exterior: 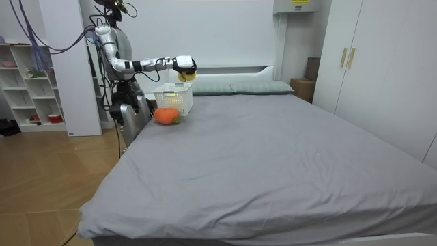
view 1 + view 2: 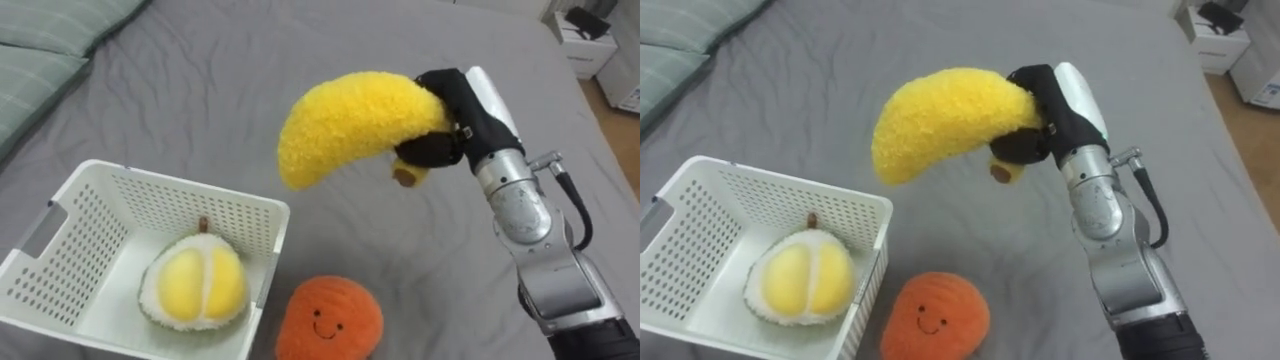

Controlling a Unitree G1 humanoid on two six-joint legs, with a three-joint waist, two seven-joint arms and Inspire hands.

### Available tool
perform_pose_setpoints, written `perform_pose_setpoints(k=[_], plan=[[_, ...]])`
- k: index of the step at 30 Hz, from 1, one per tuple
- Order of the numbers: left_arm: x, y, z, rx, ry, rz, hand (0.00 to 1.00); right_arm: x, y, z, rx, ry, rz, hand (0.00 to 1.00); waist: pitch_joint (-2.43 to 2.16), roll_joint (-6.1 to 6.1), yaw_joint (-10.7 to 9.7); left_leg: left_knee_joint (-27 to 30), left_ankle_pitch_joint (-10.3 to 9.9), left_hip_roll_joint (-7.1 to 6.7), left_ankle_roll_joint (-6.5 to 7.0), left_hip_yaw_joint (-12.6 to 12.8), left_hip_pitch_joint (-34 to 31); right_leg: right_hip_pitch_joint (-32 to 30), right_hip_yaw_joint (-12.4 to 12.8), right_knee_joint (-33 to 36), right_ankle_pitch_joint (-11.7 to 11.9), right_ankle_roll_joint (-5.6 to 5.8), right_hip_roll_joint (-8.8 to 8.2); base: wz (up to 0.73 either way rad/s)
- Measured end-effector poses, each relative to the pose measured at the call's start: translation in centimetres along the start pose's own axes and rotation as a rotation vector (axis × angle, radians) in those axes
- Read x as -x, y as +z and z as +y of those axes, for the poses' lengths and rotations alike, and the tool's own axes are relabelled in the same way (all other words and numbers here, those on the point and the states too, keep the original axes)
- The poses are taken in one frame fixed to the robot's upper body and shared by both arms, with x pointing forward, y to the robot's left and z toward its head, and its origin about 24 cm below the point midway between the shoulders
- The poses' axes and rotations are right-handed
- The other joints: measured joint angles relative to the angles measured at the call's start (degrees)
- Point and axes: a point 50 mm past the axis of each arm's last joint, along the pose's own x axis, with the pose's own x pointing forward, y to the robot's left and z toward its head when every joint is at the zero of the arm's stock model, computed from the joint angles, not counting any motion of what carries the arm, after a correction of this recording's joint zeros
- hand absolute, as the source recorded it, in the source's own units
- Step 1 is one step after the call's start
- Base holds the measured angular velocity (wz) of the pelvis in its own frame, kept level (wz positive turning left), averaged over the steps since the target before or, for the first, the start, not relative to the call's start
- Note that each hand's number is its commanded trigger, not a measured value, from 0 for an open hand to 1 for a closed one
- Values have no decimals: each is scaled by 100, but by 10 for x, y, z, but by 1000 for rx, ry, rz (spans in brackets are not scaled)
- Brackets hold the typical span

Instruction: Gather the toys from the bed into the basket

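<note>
Your right hand [image 2: 445,125] is raised over the bed [image 2: 200,90], and its dark fingers [image 2: 430,150] are clamped round the stem end of the plush banana [image 2: 340,120]. The banana is a fat, curved toy in fuzzy bright-yellow fleece with a small brown tip poking out below the hand. It hangs in the air, clear of the sheet, its free end pointing toward the basket [image 2: 170,205] and sitting just beyond the basket's far right corner.

The basket is white rigid plastic, rectangular, its walls pierced all over with small holes and a handle slot cut in one end. It rests on the bed in the lower left of your view. Inside lies the plush durian [image 2: 195,285] — a rounded toy with a pale furry rind, two smooth yellow lobes showing on top and a short brown stalk.

Just beside the basket's right wall, on the sheet, sits the plush orange [image 2: 330,320]: round, nubbly orange fleece, a stitched smiling face turned up at you. It touches or nearly touches the basket; you cannot tell which.

The bed cover is smooth grey cloth with soft creases, and pale green striped pillows [image 2: 40,50] lie at the upper left.

In the room view you stand at the bed's side near its head, the arm stretched out above the basket — a white shelf unit [image 1: 31,89] behind you.
</note>
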Motion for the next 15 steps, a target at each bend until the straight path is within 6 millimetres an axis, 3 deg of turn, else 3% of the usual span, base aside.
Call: perform_pose_setpoints(k=[5, 9, 13, 15], plan=[[-1, 7, -2, -38, -15, -23, 0, -2, 15, 11, 9, 28, -52, 100, -21, -27, 148, 7, 5, -28, 6, -138, -23, 31, -132, 6, -14, 23, -23, 14], [0, 9, -3, -37, -24, -33, 0, -1, 20, 25, 11, 88, -59, 100, -20, -40, 385, 0, 5, -31, 8, -144, 13, 45, -142, 7, -15, 25, -31, 1], [0, 10, -3, -34, -19, -40, 0, 0, 24, 36, 6, 135, -68, 89, -7, -51, 464, 1, 4, -32, 9, -201, 21, 108, -206, 0, -18, 30, -42, 7], [0, 13, -3, -34, -15, -51, 0, -1, 26, 36, 13, 136, -74, 71, 27, -84, 528, 0, 0, -39, 10, -255, -13, 116, -293, -1, -21, 34, -51, 14]])
